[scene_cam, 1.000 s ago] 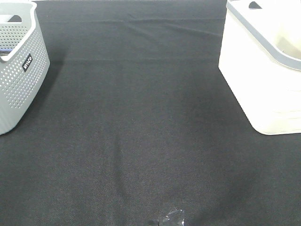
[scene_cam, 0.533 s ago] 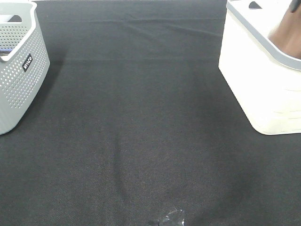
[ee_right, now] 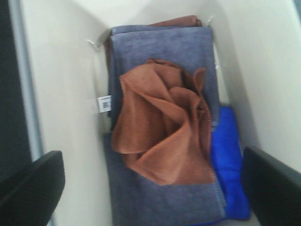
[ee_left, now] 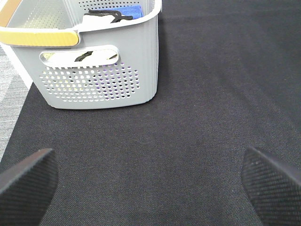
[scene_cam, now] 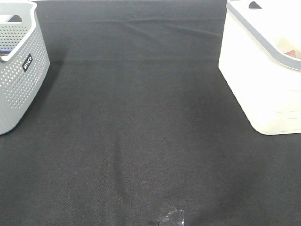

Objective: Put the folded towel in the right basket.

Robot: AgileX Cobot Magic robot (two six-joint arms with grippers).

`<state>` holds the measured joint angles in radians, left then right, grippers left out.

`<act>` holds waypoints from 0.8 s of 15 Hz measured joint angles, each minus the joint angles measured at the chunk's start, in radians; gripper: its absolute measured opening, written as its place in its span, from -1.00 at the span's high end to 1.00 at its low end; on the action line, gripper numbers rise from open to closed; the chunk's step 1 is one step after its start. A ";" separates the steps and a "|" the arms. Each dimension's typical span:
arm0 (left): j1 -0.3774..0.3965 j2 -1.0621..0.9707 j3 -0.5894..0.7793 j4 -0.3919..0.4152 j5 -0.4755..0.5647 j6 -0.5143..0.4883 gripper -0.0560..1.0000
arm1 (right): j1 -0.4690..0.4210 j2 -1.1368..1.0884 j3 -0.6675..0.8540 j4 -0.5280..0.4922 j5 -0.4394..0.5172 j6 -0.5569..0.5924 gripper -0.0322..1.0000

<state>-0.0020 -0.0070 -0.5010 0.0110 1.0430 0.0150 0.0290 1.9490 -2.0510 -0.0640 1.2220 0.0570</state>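
Note:
The brown towel (ee_right: 164, 134) lies crumpled, partly unfolded, inside the white right basket (ee_right: 61, 94), on top of a grey-blue towel (ee_right: 160, 47) and beside a blue cloth (ee_right: 228, 165). My right gripper (ee_right: 155, 188) hangs open and empty above it, with both fingers apart at the frame's edges. In the high view the right basket (scene_cam: 256, 80) stands at the right edge, and a faint brown patch (scene_cam: 288, 48) shows inside it. My left gripper (ee_left: 150, 183) is open and empty over the black cloth. Neither arm shows in the high view.
A grey perforated basket (scene_cam: 19, 70) stands at the left edge; the left wrist view shows it (ee_left: 103, 80) with a yellow handle and several cloths inside. A black cloth (scene_cam: 141, 117) covers the table between the baskets.
Half a second ago the brown towel showed high over the right basket's rim in the high view. Now it has dropped inside, and only a faint patch shows.

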 joint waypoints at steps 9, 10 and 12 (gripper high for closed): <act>0.000 0.000 0.000 0.000 0.000 0.000 -0.98 | 0.160 -0.350 0.180 -0.023 -0.001 0.080 -0.94; 0.000 0.000 0.000 0.000 0.000 0.000 -0.98 | 0.160 -0.479 0.335 -0.041 -0.002 0.095 -0.94; 0.000 0.000 0.000 0.000 0.000 0.000 -0.98 | 0.160 -0.687 0.575 -0.062 -0.049 0.103 -0.94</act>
<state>-0.0020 -0.0070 -0.5010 0.0110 1.0430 0.0150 0.1890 1.2620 -1.4760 -0.1260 1.1730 0.1600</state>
